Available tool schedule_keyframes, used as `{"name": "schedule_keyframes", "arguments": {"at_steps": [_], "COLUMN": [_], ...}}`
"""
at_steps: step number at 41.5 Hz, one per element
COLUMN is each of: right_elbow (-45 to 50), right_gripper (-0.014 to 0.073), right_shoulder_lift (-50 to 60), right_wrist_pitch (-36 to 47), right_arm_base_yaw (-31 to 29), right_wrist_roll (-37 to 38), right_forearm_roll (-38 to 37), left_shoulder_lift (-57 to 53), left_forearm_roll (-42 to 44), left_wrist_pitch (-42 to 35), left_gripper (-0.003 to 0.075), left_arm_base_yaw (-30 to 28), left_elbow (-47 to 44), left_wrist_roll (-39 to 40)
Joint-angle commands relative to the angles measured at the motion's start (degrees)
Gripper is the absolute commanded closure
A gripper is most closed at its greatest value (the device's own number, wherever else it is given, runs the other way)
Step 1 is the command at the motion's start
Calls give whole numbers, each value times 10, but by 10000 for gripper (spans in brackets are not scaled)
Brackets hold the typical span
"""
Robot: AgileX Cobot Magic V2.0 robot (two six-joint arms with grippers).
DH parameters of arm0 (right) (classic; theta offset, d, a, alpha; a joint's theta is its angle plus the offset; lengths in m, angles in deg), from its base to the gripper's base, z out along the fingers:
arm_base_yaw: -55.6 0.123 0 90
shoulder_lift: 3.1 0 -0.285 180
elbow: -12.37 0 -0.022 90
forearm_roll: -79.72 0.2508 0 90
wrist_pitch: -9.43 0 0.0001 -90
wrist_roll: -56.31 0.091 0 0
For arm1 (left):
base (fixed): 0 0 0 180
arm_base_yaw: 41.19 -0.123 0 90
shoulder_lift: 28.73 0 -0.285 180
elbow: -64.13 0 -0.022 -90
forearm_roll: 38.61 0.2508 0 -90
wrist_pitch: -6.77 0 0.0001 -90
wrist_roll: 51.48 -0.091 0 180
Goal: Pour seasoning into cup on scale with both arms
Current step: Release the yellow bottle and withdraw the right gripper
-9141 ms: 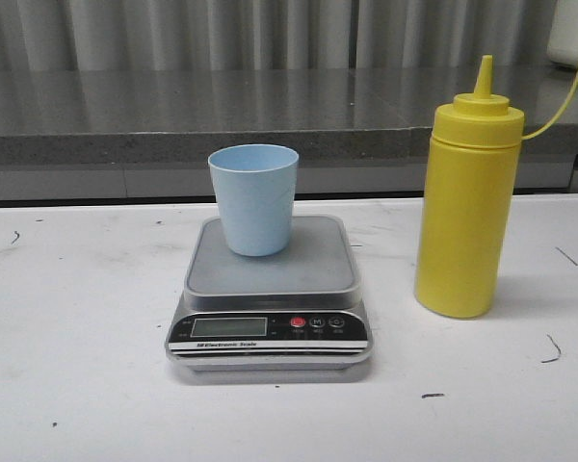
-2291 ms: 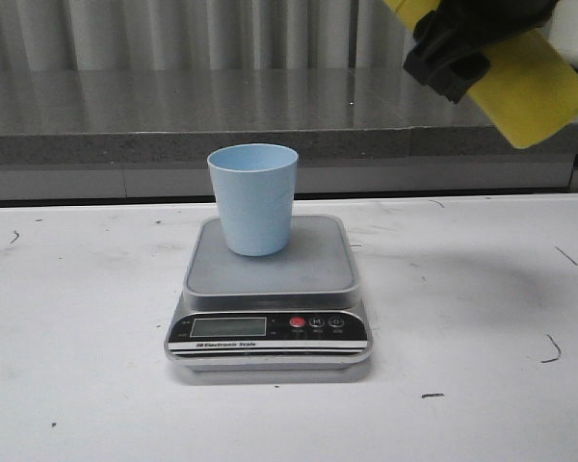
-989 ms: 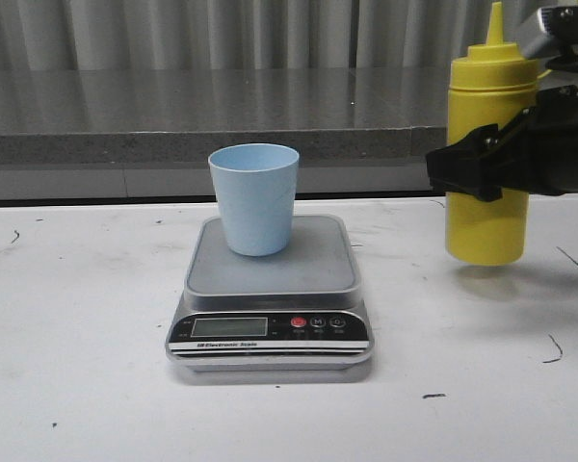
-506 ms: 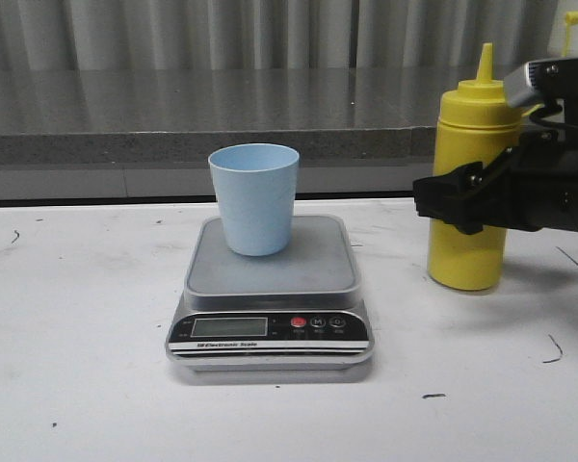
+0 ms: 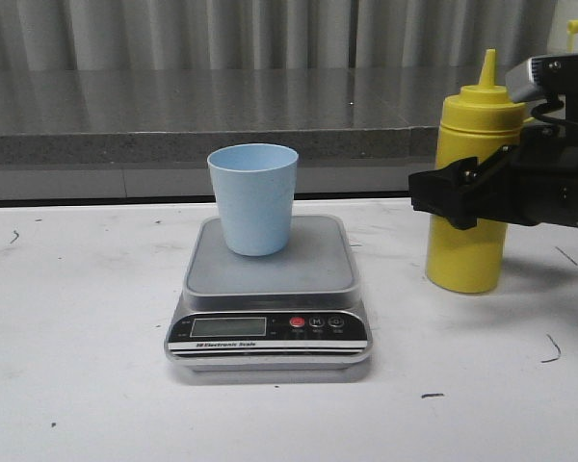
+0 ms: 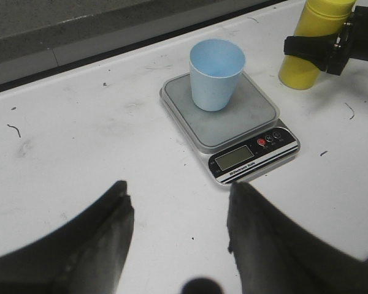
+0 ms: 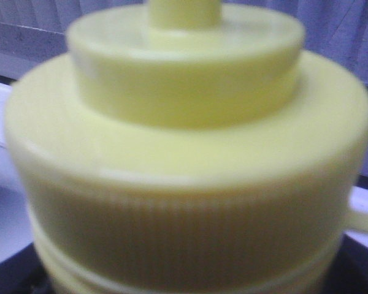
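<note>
The pale blue cup (image 5: 253,197) stands upright on the grey platform of the silver scale (image 5: 270,274). To the right of the scale, the yellow seasoning bottle (image 5: 465,260) stands upright on the white table. My right gripper (image 5: 459,197) is shut around the bottle's middle, one black finger crossing its front. In the right wrist view the blurred yellow cap (image 7: 184,153) fills the picture. My left gripper (image 6: 178,185) hangs open and empty above the table in front of the scale (image 6: 251,116). From there the cup (image 6: 216,76) and bottle (image 6: 297,70) show beyond it.
A grey stone ledge (image 5: 173,115) runs along the back of the white table (image 5: 77,337), under a corrugated wall. The bottle's thin tethered tip cover (image 5: 575,27) hangs near the upper right corner.
The bottle, lifted and tilted high at the right 2.3 s ago, has come upright and down. Over the last second it sank to the table right of the scale. The cup stayed put.
</note>
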Motion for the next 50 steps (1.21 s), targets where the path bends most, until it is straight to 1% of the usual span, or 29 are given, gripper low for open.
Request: {"name": "schedule_keyframes", "arguments": {"at_steps": [1,15,19,22,28,31,33,34,39,41,43,47,50], "right_elbow": [-8,51,65,71,75,75,75,75,73,67,55,12,-35], "right_gripper": [6,11,11,11,11,11,11,11,11,11,11,11,11], "right_shoulder_lift": [28,62,86,107,171,216,250,265,351,384,415,460,485], "right_wrist_pitch": [24,17,-23,-73,-207,-293,-370,-389,-567,-644,-713,-886,-1008], "right_arm_base_yaw": [-4,-4,-4,-4,2,14,26,33,81,106,134,185,216], "right_wrist_roll": [-8,-8,-8,-8,8,32,53,61,121,134,136,134,109], "right_forearm_roll": [10,13,20,25,24,22,17,13,-11,-11,-6,22,55], "left_shoulder_lift": [1,1,1,1,1,1,1,1,1,1,1,1,1], "left_forearm_roll": [-1,-1,-1,-1,-1,-1,-1,-1,-1,-1,-1,-1,-1], "left_wrist_pitch": [-39,-39,-39,-39,-39,-39,-39,-39,-39,-39,-39,-39,-39], "left_gripper": [365,365,365,365,365,365,365,365,365,365,365,365,365], "left_arm_base_yaw": [3,3,3,3,3,3,3,3,3,3,3,3,3], "left_elbow": [15,15,15,15,15,15,15,15,15,15,15,15,15], "left_wrist_roll": [7,7,7,7,7,7,7,7,7,7,7,7,7]}}
